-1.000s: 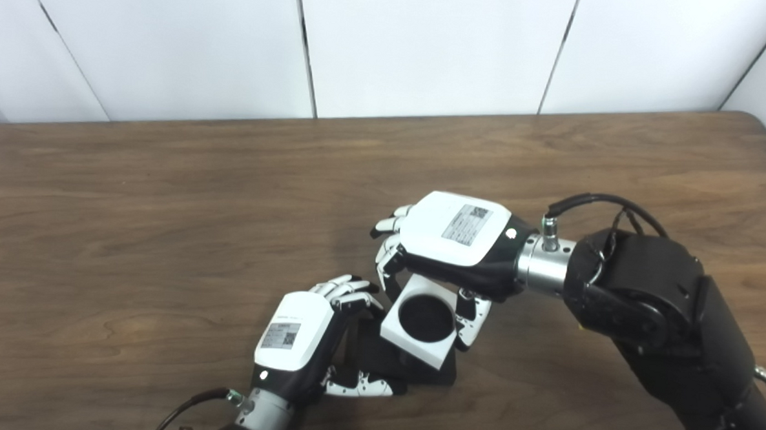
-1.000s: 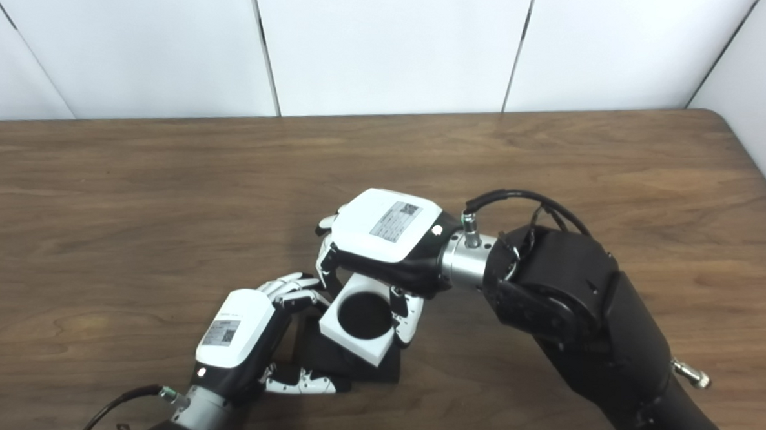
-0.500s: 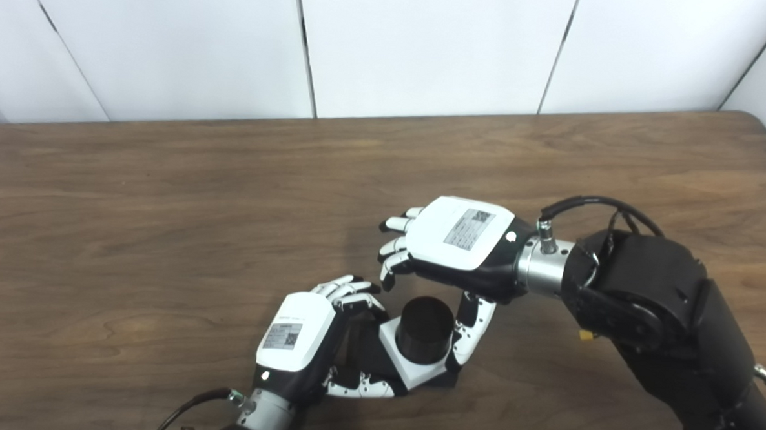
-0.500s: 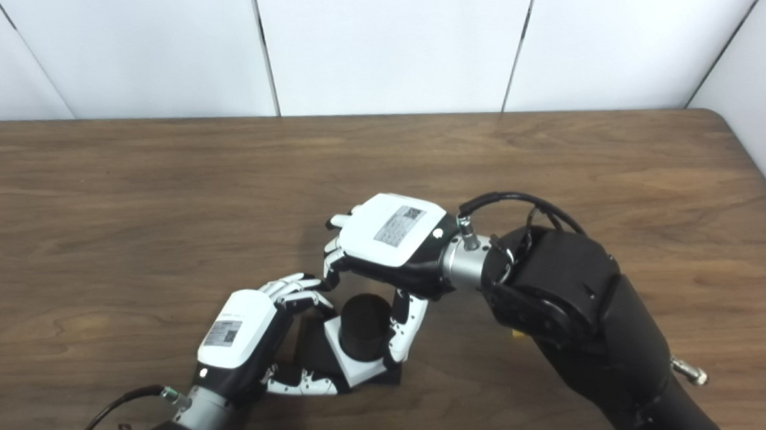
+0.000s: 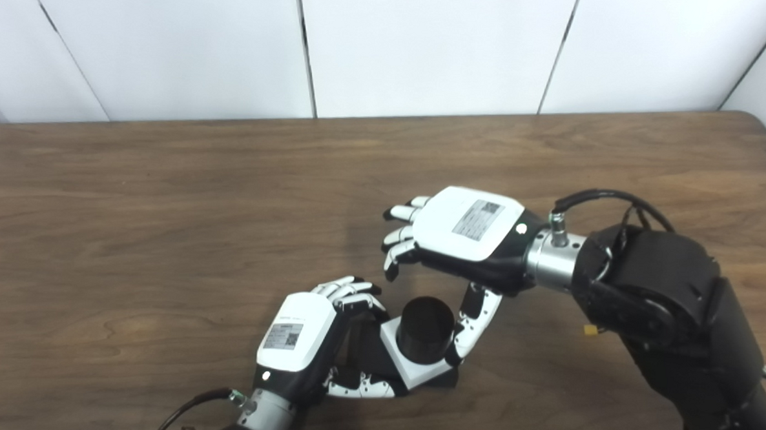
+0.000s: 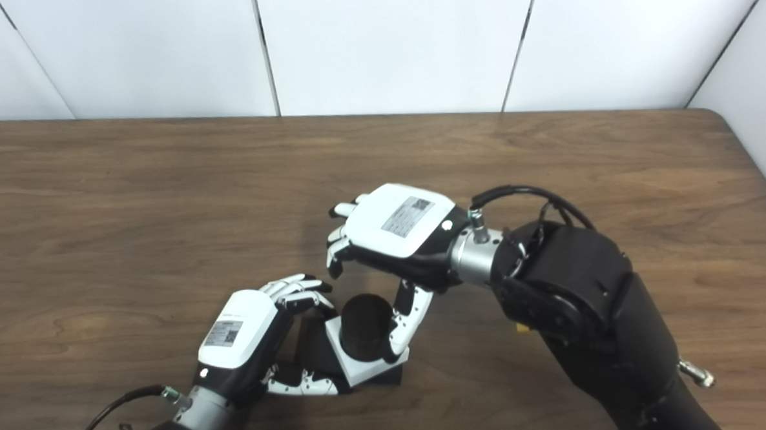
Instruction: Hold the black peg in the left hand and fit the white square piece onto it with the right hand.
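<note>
The black peg (image 5: 424, 328) stands upright at the near middle of the wooden table (image 5: 164, 186), and the white square piece (image 5: 410, 365) sits down around its base, the peg's round top poking up through the hole. Under them, a black base plate (image 5: 367, 351) lies flat on the table. The left hand (image 5: 300, 340) wraps that plate from the left, fingers (image 5: 350, 291) curled over its far edge, thumb along the near edge. Above and to the right, the right hand (image 5: 460, 234) hovers released, fingers spread and grasping nothing, with its thumb (image 5: 475, 322) hanging just beside the peg's right side.
</note>
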Robot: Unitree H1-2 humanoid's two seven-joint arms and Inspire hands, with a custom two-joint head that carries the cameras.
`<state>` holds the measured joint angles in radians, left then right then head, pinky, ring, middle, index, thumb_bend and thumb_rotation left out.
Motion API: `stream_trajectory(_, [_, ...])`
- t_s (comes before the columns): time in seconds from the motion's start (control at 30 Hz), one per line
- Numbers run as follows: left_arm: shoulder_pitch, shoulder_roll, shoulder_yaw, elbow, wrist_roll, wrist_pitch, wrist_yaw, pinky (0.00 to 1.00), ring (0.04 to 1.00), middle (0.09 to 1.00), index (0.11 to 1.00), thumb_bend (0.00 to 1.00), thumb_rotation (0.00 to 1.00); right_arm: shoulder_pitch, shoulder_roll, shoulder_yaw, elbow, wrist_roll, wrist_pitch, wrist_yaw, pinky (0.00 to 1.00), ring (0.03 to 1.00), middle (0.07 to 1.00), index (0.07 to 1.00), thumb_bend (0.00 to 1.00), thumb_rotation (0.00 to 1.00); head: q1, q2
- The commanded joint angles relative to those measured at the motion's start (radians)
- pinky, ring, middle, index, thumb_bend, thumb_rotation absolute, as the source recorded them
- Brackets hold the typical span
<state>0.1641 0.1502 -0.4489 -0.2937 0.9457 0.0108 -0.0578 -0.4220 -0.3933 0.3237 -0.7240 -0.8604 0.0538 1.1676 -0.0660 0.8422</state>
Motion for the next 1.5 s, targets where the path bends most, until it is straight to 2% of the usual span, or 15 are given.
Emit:
stream_trajectory(0.0, [0.005,0.003,-0.003,0.002,0.018,0.014,-0.024,0.82,0.841,0.780,0.490,0.52,0.06,-0.031,0.003,-0.028,-0.029,0.010,0.023,-0.028,0.93,0.962,0.852,0.726,1.00,0.47,0.000,0.001])
stream_trajectory(0.13, [0.005,0.004,0.001,-0.016,0.061,0.055,-0.064,0.85,0.848,0.788,0.496,0.52,0.09,-0.022,-0.001,-0.044,-0.033,0.020,0.039,-0.027,0.95,0.967,0.855,0.734,1.00,0.46,0.002,0.002])
stream_trajectory(0.17, [0.004,0.004,0.002,-0.021,0.078,0.068,-0.077,0.86,0.850,0.795,0.600,0.66,0.27,-0.018,-0.001,-0.047,-0.032,0.024,0.040,-0.032,0.95,0.964,0.853,0.734,1.00,0.47,0.002,0.001])
stream_trajectory(0.23, [0.005,0.002,0.006,-0.029,0.102,0.090,-0.099,0.88,0.860,0.811,0.721,0.79,0.48,-0.014,0.000,-0.052,-0.032,0.027,0.043,-0.034,0.95,0.962,0.852,0.735,1.00,0.46,0.002,0.001])
stream_trajectory(0.37, [0.000,0.004,0.012,-0.042,0.134,0.110,-0.145,0.91,0.879,0.840,0.819,0.89,0.59,-0.012,0.001,-0.054,-0.030,0.029,0.046,-0.036,0.95,0.963,0.853,0.733,1.00,0.46,0.003,0.001])
stream_trajectory(0.53, [-0.006,0.015,0.019,-0.064,0.151,0.120,-0.241,0.92,0.904,0.881,0.911,0.99,0.59,-0.020,0.001,-0.047,-0.009,0.029,0.035,-0.049,0.95,0.963,0.849,0.720,1.00,0.46,0.012,-0.001])
stream_trajectory(0.6, [-0.006,0.019,0.024,-0.084,0.153,0.128,-0.293,0.94,0.932,0.917,0.968,1.00,0.59,-0.024,0.002,-0.045,-0.002,0.028,0.032,-0.056,0.93,0.958,0.844,0.711,1.00,0.47,0.018,-0.003])
stream_trajectory(0.7, [-0.004,0.027,0.043,-0.122,0.126,0.134,-0.351,0.95,0.948,0.937,0.994,1.00,0.59,-0.031,0.001,-0.043,0.006,0.029,0.031,-0.060,0.92,0.956,0.844,0.706,1.00,0.47,0.023,-0.004])
stream_trajectory(0.97, [0.007,0.043,0.115,-0.189,0.023,0.122,-0.368,0.97,0.955,0.951,1.000,1.00,0.62,-0.027,0.003,-0.049,0.021,0.032,0.035,-0.082,0.92,0.953,0.838,0.705,1.00,0.46,0.027,-0.010])
stream_trajectory(1.1, [0.009,0.051,0.175,-0.236,-0.056,0.140,-0.383,0.92,0.935,0.936,0.998,1.00,0.59,-0.023,-0.008,-0.072,0.032,0.061,0.052,-0.099,0.91,0.947,0.835,0.705,1.00,0.45,0.033,-0.015])
stream_trajectory(1.27, [0.009,0.071,0.256,-0.280,-0.163,0.170,-0.388,0.82,0.920,0.926,0.995,1.00,0.58,-0.035,-0.042,-0.119,0.037,0.122,0.153,-0.049,0.94,0.974,0.857,0.745,1.00,0.47,0.036,-0.021])
stream_trajectory(1.3, [0.009,0.079,0.278,-0.288,-0.191,0.178,-0.387,0.81,0.923,0.930,0.998,1.00,0.58,-0.038,-0.057,-0.135,0.047,0.153,0.190,-0.035,0.90,0.963,0.851,0.749,1.00,0.49,0.034,-0.025])
stream_trajectory(1.4, [0.011,0.076,0.361,-0.291,-0.341,0.207,-0.367,0.82,0.939,0.943,0.997,1.00,0.54,-0.030,-0.105,-0.196,0.089,0.260,0.290,-0.029,0.91,0.989,0.880,0.786,1.00,0.51,0.035,-0.028])
stream_trajectory(1.47, [0.020,0.047,0.427,-0.281,-0.458,0.214,-0.326,0.84,0.945,0.945,0.979,1.00,0.56,0.010,-0.117,-0.252,0.119,0.323,0.337,-0.077,0.85,0.969,0.884,0.806,1.00,0.53,0.037,-0.031])
